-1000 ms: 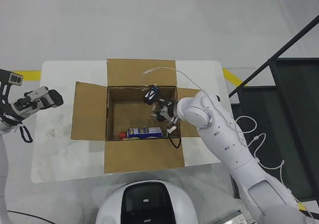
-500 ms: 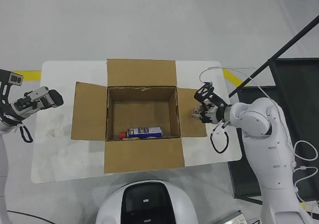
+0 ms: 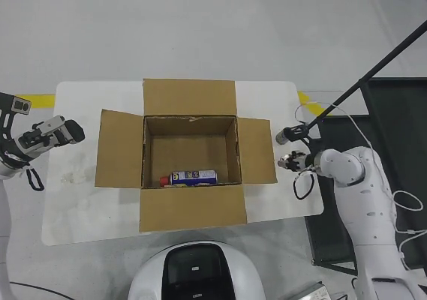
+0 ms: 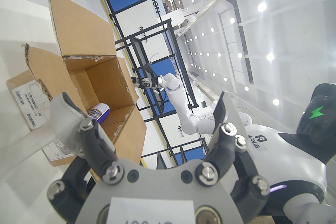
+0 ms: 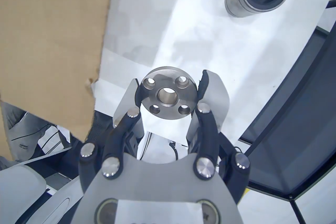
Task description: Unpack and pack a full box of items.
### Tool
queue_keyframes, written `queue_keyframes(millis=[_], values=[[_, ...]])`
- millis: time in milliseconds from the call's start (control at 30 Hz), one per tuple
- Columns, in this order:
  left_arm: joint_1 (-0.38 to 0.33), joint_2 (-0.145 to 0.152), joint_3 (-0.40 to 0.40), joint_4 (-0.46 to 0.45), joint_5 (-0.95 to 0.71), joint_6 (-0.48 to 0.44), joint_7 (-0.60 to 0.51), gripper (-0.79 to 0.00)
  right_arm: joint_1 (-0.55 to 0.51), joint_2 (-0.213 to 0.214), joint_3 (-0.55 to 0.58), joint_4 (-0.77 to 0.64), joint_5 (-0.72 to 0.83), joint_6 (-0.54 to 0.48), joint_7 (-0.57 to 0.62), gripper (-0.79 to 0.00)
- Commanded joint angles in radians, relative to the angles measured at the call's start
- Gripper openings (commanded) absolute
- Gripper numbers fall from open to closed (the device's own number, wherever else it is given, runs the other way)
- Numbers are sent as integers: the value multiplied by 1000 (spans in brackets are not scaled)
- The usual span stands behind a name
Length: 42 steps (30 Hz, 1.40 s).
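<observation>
My right jaws are clamped on a metal disc (image 5: 166,96), with that arm (image 3: 348,169) held just right of the box (image 3: 119,159); a few seconds ago it reached inside the box. My left jaws are wide open and empty, left of the box, unmoved. A can (image 3: 193,178) lies inside the box.

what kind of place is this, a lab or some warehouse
Most likely a warehouse-style industrial hall used for robot testing: rows of ceiling lights high overhead, a yellow floor line on the grey floor, and a black metal rack beside the white table holding an open cardboard box.
</observation>
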Motion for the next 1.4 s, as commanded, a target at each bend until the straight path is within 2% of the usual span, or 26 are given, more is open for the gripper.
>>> queue_keyframes(millis=[0, 133, 167, 500, 733, 767, 800, 833, 867, 900, 933, 1200, 1300, 1367], values=[[0, 0, 0, 0, 0, 0, 0, 0, 15, 1, -12, 48, -17, 4, -19, -785], [0, 0, 0, 0, 0, 0, 0, 0, 56, 3, -48, 143, -71, 36, -70, -785], [0, 0, 0, 0, 0, 0, 0, 0, 72, 4, -68, 166, -135, 67, -79, -785], [0, 0, 0, 0, 0, 0, 0, 0, 158, 1, -136, 327, -159, 88, -165, -785], [0, 0, 0, 0, 0, 0, 0, 0, 229, -3, -181, 454, -161, 63, -227, -785], [0, 0, 0, 0, 0, 0, 0, 0, 237, -4, -186, 469, -161, 61, -235, -705], [0, 0, 0, 0, 0, 0, 0, 0, 246, -4, -189, 486, -158, 59, -242, -680], [0, 0, 0, 0, 0, 0, 0, 0, 254, -4, -192, 504, -153, 56, -248, -585], [0, 0, 0, 0, 0, 0, 0, 0, 263, -4, -197, 520, -155, 54, -253, -453], [0, 0, 0, 0, 0, 0, 0, 0, 270, -5, -200, 535, -152, 52, -257, -172], [0, 0, 0, 0, 0, 0, 0, 0, 280, -5, -205, 553, -150, 49, -262, 0], [0, 0, 0, 0, 0, 0, 0, 0, 301, 4, -197, 587, -132, 40, -283, 0], [0, 0, 0, 0, 0, 0, 0, 0, 268, 19, -152, 514, -111, 41, -277, 0], [0, 0, 0, 0, 0, 0, 0, 0, 213, 35, -104, 398, -92, 33, -260, 0]])
